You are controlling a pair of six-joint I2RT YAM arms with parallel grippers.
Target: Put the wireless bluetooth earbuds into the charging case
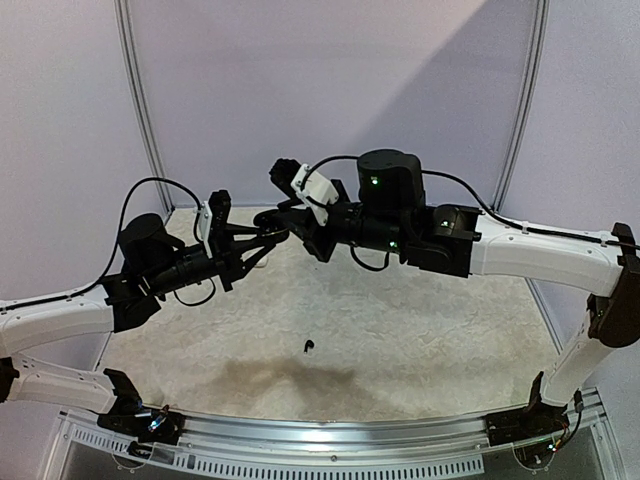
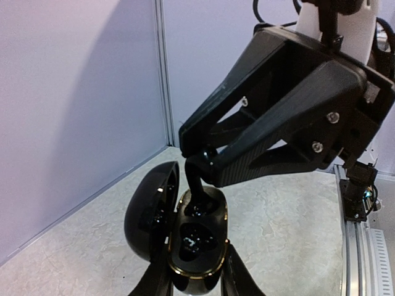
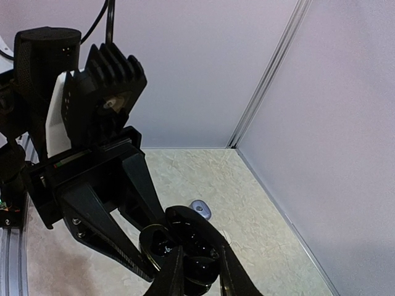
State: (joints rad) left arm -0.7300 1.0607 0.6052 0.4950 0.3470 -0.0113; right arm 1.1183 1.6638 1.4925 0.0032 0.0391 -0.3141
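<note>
Above pale tabletop (image 1: 420,340), left pincer (image 2: 196,262) clamps charging case (image 2: 194,237); right pincer (image 2: 197,179), grip unclear, touches its well.

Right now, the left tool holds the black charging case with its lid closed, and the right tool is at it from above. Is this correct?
No: the left wrist view shows the lid open. The left tool holds the black charging case, with the right tool at it from above.

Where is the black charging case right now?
In the left wrist view, the open black charging case is clamped in the left pincer, up above the table, with the right pincer tips down at its upper socket.
</note>
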